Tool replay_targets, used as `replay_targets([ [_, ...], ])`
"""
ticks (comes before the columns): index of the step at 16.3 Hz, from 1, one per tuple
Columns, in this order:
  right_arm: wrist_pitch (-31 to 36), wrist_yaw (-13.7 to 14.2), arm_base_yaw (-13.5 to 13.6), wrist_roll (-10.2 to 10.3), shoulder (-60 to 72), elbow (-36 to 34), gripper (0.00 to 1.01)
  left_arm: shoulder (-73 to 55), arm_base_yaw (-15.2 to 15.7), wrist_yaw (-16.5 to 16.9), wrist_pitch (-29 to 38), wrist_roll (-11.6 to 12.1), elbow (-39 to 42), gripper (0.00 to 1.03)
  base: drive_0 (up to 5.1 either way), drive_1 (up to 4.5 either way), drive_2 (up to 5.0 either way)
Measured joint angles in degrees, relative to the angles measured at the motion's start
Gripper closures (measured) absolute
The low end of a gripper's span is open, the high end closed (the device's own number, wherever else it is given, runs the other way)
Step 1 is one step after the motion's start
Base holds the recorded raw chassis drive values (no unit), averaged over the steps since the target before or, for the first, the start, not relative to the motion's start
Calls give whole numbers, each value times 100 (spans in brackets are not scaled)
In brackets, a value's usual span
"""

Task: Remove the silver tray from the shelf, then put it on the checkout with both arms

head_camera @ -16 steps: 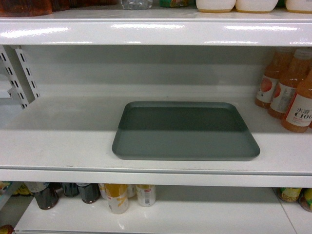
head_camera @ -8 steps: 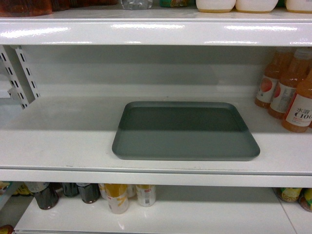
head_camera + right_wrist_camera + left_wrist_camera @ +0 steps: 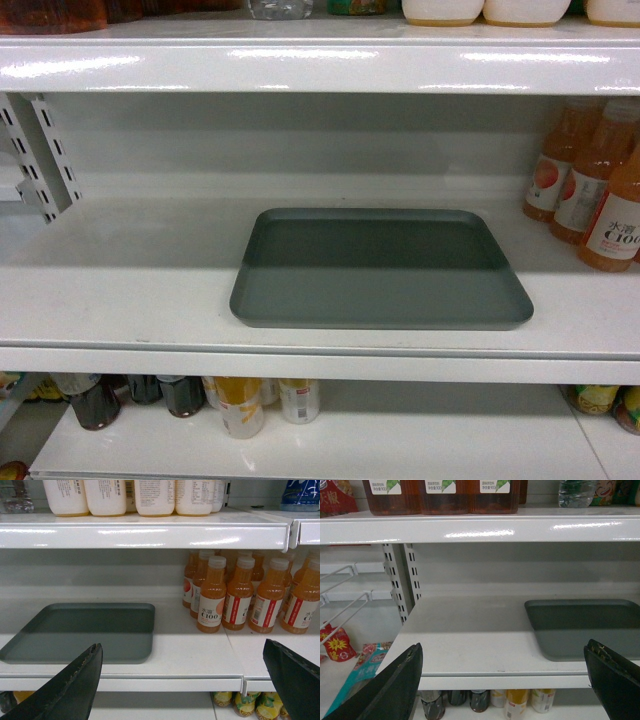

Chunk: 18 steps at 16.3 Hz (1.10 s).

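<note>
- the dark grey-green tray [image 3: 380, 268] lies flat on the shelf [image 3: 130, 300], its front rim close to the shelf's rounded lip and untouched by either arm.
- our left gripper [image 3: 505, 682] hangs in front of the shelf with its fingers spread wide and nothing between them; the tray sits ahead of it and off to its right, near the right finger.
- our right gripper [image 3: 182, 682] is likewise wide open and empty, with the tray ahead and to its left.
- neither gripper shows in the head view, so we judge both are well short of the tray.
- the orange juice bottles [image 3: 240, 595] stand ahead of the right gripper and to its right (near the tray's right edge); a wide sweep there could knock them over.
- the rim is low, so a finger coming in too high may slide over it and push the tray back.
- if we lift unevenly, the tray could tilt, slip from one side, or catch the shelf board above [image 3: 320, 62].
</note>
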<state>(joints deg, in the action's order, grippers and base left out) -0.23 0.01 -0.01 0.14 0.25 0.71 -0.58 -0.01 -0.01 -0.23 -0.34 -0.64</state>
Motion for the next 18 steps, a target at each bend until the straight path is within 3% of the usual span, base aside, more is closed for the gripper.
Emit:
replay_targets([
  [3,-2,0,0,-2,-2,0,3,0,0,0,0,0,0,5,0,0,0],
  [4,0,0,0,-2,-2,0,3,-61,-68,-192,-275,44,-61,5,0,0,0],
  [5,-566,-354,-109,-98,201,170,3,-756,-466,-1040,-981,98,-417,5,0,0,0],
  [6,-592,-935,-151,-175,1445,503,3,-1950,-586,-1325,-522,129,-588,5,0,0,0],
  [8,737,-1102,-103,-173,3442,809,3,-3934,-520,-1021,739,107,-691,5,0,0,0],
  [10,2057,-1097,-31,-111,5600,1169,3,-6177,-629,-549,2107,26,-1307,5,0,0,0],
  [12,2782,-1187,-39,103,7375,1821,3,-8017,-857,-509,2957,22,-2059,5,0,0,0],
  [15,3115,-1176,-37,374,9366,2820,3,-10032,-1137,-354,2970,-323,-3211,5,0,0,0],
  [18,3036,-990,-37,625,10782,3921,3,-11307,-1370,-341,2695,-684,-4446,5,0,0,0],
])
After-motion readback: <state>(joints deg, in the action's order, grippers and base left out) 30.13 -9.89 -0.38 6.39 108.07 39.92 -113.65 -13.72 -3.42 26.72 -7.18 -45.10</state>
